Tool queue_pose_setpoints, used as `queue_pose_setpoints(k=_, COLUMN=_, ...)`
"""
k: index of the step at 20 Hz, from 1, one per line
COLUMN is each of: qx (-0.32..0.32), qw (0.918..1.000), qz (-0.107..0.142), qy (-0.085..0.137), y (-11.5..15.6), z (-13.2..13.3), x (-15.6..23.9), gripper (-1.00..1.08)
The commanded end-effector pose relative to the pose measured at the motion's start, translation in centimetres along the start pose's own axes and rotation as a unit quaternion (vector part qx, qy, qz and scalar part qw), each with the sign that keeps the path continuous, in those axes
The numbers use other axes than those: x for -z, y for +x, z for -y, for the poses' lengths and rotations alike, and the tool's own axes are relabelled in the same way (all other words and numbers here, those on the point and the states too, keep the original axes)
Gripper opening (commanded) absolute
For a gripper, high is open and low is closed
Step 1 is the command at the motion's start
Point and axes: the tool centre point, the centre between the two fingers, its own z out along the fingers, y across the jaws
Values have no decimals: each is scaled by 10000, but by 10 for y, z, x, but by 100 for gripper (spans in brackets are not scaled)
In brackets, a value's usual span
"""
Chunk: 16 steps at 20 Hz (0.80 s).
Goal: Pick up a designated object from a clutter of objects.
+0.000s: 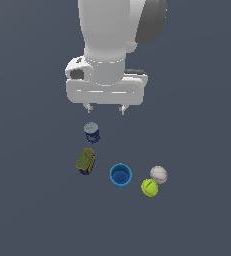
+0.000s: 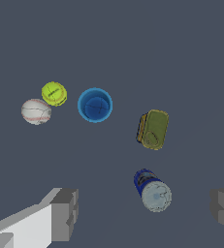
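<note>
- Gripper hanging high above the floor, fingers spread wide, nothing between them; in the wrist view both fingertips sit at the frame edges with the blue can below showing in the gap.
- Nearest below the claw: blue can with grey lid, upright, almost directly under the fingers, slightly toward the exterior view's left.
- Next out: olive can, standing upright, just past the blue can and apart from it.
- Then blue cup, upright, mouth open upward, standing between the olive can and the two balls.
- Farthest: baseball, white with thin red seams, resting on the floor at the exterior view's right end of the clutter. Tennis ball touching it or very nearly so; contact not resolvable.
- Key relation: baseball lies well off from the claw, diagonally away and to the exterior view's right, beyond the cup. Wrist view agrees: baseball at the far side of the spread, cup and tennis ball close by it.
- Round target, so no long axis to match; finger line matters only against the tennis ball.
- Judgement: reach not begun; needs a sideways shift over the baseball before descent, closing line best set so no finger lands on the tennis ball's side.
</note>
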Motion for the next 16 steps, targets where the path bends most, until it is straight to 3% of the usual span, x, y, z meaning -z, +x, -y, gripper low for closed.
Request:
queue_pose_setpoints(k=1, qx=0, qw=10000, qz=0, qy=0, y=0, z=0, x=0, gripper=100)
queue_pose_setpoints(k=9, qx=42, qw=10000, qz=-68, qy=36, y=-2, z=23, x=12, gripper=100)
queue_pose_setpoints(k=16, qx=109, qw=9999, qz=-65, qy=31, y=1, z=27, x=10, gripper=100)
